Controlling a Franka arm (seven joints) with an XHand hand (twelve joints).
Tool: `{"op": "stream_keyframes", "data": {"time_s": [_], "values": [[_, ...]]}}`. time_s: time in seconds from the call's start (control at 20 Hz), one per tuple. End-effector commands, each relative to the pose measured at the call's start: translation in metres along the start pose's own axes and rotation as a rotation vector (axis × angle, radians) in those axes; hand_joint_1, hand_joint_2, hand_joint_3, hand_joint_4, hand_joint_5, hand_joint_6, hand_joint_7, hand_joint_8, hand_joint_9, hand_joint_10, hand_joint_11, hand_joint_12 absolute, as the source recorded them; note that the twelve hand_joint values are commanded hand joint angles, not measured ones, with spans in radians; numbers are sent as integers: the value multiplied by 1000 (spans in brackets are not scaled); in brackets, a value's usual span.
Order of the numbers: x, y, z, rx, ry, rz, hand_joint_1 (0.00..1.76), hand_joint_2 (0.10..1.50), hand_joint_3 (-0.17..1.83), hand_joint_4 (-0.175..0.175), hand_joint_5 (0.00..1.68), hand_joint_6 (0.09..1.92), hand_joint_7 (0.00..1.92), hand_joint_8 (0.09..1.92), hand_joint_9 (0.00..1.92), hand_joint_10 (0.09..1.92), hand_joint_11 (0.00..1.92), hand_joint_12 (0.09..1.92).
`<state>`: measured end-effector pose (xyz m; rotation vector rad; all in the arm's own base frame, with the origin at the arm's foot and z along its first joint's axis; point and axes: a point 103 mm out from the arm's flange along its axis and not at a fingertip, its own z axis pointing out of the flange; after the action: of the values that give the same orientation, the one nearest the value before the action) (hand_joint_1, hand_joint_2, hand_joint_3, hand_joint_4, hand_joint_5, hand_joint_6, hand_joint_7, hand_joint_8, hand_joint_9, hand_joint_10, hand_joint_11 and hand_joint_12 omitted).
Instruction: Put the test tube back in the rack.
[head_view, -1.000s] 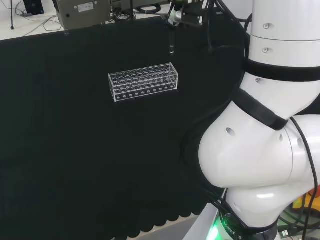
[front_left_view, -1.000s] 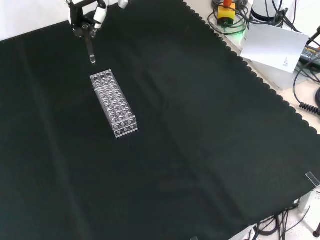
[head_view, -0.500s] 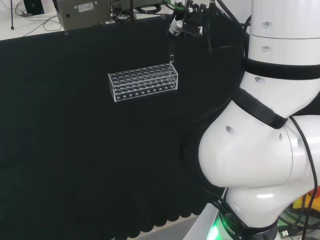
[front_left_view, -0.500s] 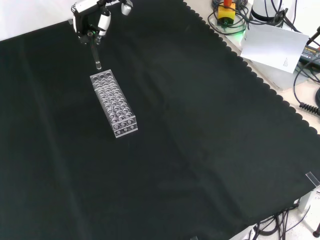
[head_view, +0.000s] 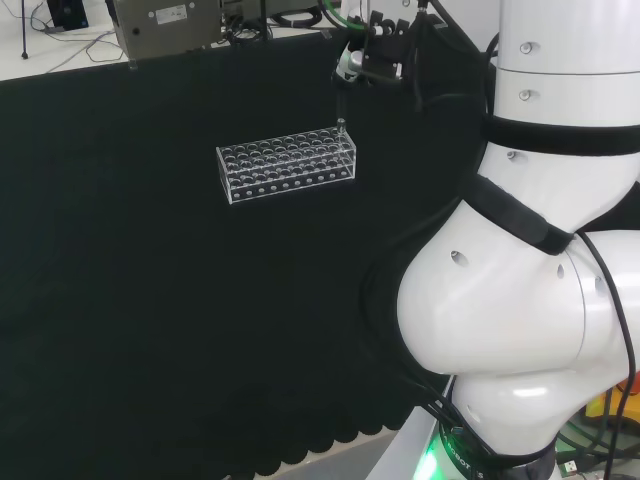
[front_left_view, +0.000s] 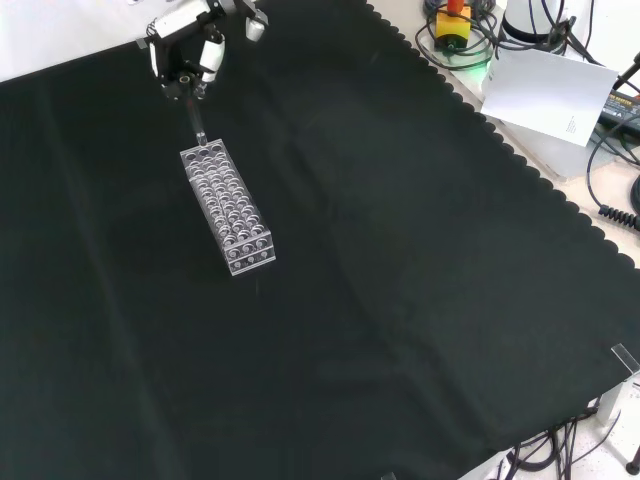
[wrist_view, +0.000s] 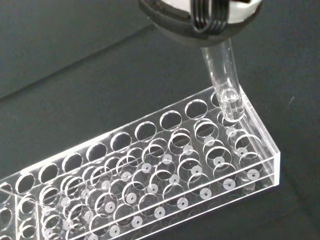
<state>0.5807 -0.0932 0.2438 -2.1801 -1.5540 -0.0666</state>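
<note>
Black cloth covers bench. White arm links fill right of head view, hiding bench behind them. Clear plastic test tube rack lies on cloth, many round holes; which hole tube meets hard to make out in head and front views. Hand above rack's far end in front view, fingers pinched on test tube. Tube upright; wrist view shows rounded tip at middle hole of rack's end row. Tube's top hidden by blurred fingertip.
</note>
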Motion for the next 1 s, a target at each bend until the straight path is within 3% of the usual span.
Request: {"op": "stream_keyframes", "data": {"time_s": [0.05, 1.0], "values": [[-1, 2, 7, 10, 3, 2, 1414, 1012, 0, -175, 1115, 467, 1216, 951, 1237, 561, 1261, 843], [-3, 11, 13, 33, 13, 11, 1414, 1012, 0, -175, 1115, 468, 1216, 951, 1237, 562, 1261, 844]]}}
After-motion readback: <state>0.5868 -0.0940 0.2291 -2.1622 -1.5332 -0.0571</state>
